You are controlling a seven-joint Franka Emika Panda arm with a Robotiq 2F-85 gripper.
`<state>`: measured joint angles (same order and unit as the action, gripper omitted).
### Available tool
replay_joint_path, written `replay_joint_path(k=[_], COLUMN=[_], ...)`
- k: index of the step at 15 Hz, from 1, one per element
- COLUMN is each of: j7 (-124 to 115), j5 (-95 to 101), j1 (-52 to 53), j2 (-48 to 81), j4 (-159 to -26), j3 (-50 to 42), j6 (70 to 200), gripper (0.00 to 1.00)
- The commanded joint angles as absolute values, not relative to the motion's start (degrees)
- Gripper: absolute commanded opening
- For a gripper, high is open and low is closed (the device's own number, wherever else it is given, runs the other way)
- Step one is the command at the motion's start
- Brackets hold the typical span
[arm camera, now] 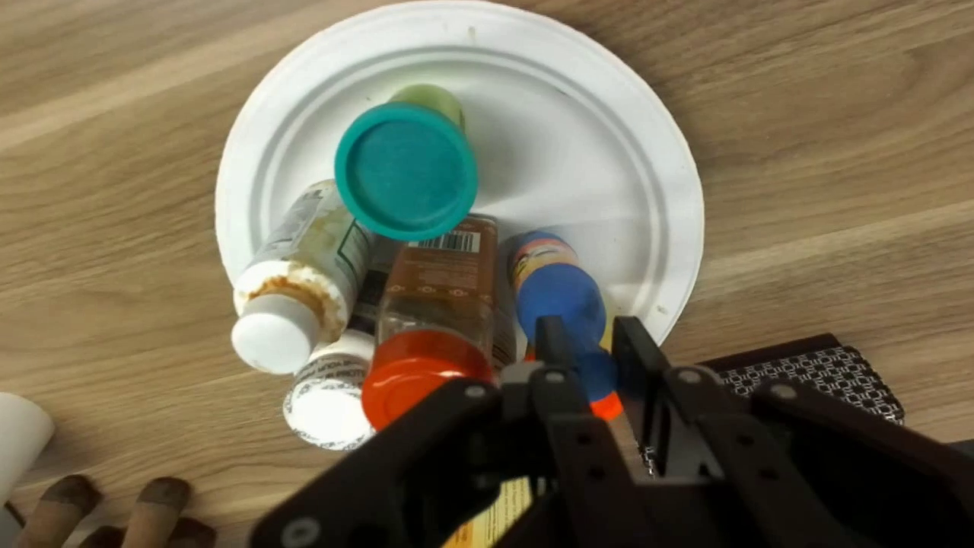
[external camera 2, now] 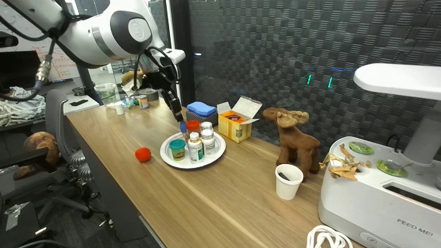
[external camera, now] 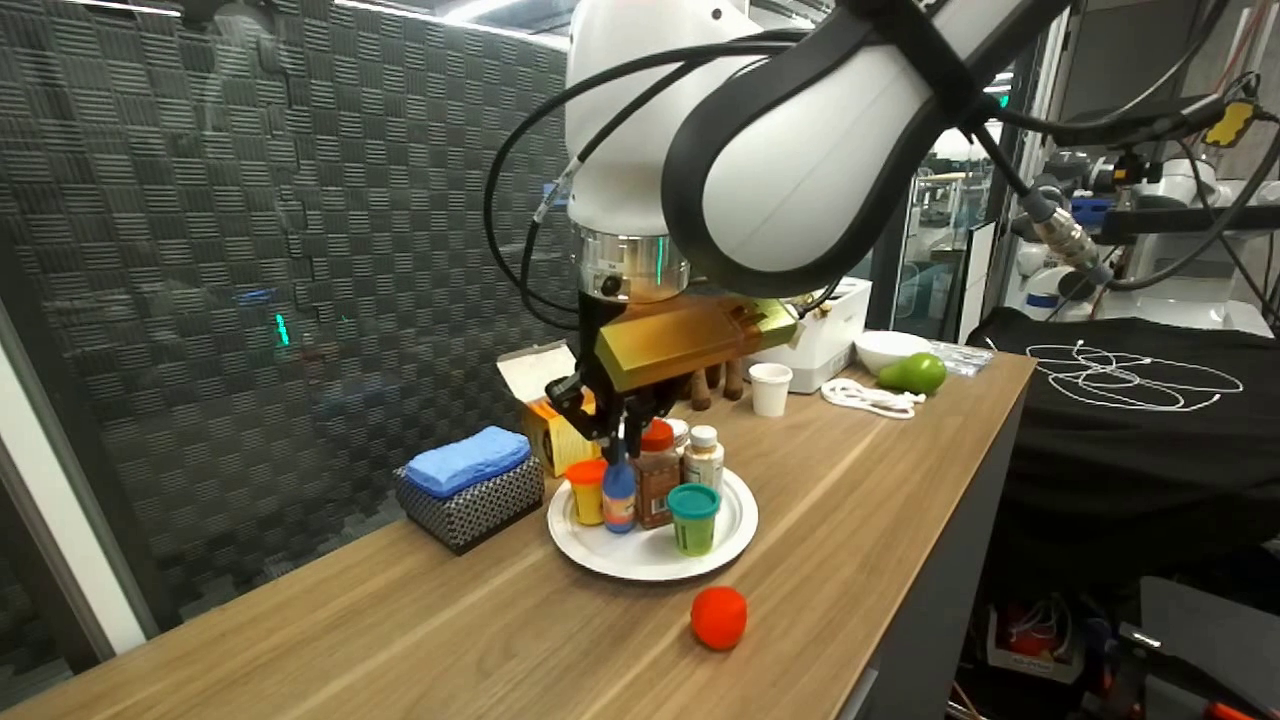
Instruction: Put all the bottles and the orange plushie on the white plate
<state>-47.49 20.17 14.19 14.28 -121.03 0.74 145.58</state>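
Observation:
The white plate [external camera: 640,568] holds a blue bottle [external camera: 619,495], a brown jar with a red lid [external camera: 657,485], white bottles [external camera 2: 196,148], a green tub with a teal lid [external camera: 693,520] and a yellow tub with an orange lid [external camera: 588,492]. My gripper [arm camera: 590,335] is over the plate with its fingers closed around the blue bottle's neck. The blue bottle [arm camera: 561,298] is upright; its base appears to be on the plate. A round orange-red thing [external camera 2: 143,154], perhaps the plushie, lies on the counter apart from the plate.
A patterned box [external camera: 475,505] with a blue cloth and an open yellow box [external camera 2: 235,129] stand behind the plate. A brown moose plush [external camera 2: 298,143], a white cup [external camera 2: 288,182] and a white machine [external camera 2: 372,199] stand farther along the counter.

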Motion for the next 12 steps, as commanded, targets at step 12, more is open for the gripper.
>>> replay_joint_path(k=[12], j7=[-42.4], j5=[14.7], j1=[12.5], j2=[14.8], j4=[-122.2], j3=[0.9], j6=[150.6], gripper=[0.09])
